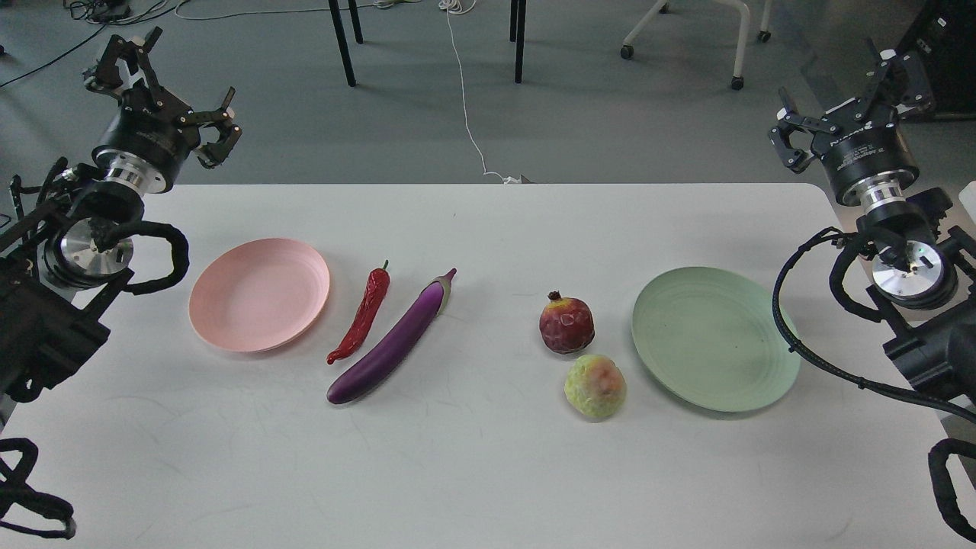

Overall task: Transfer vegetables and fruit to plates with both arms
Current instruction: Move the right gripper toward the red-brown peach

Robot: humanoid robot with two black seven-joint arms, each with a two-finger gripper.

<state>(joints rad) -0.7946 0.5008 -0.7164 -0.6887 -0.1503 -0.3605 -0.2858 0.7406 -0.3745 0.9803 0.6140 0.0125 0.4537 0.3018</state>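
Observation:
On the white table lies a pale pink plate (pixel 259 304) at the left with nothing on it. Right of it rest a red chili pepper (pixel 363 316) and a long purple eggplant (pixel 393 341), both slanted. A dark red pomegranate (pixel 566 323) and a yellow-green fruit (pixel 595 386) sit just left of the bare mint green plate (pixel 713 338). My left gripper (pixel 175 88) hangs open beyond the table's far left corner, holding nothing. My right gripper (pixel 839 95) is open past the far right corner, also holding nothing.
The table's far edge (pixel 488 185) runs behind the objects; grey floor lies beyond with chair legs (pixel 343 46), a wheeled chair base (pixel 736 76) and a white cable (pixel 467 107). Black arm cables loop at both sides of the table.

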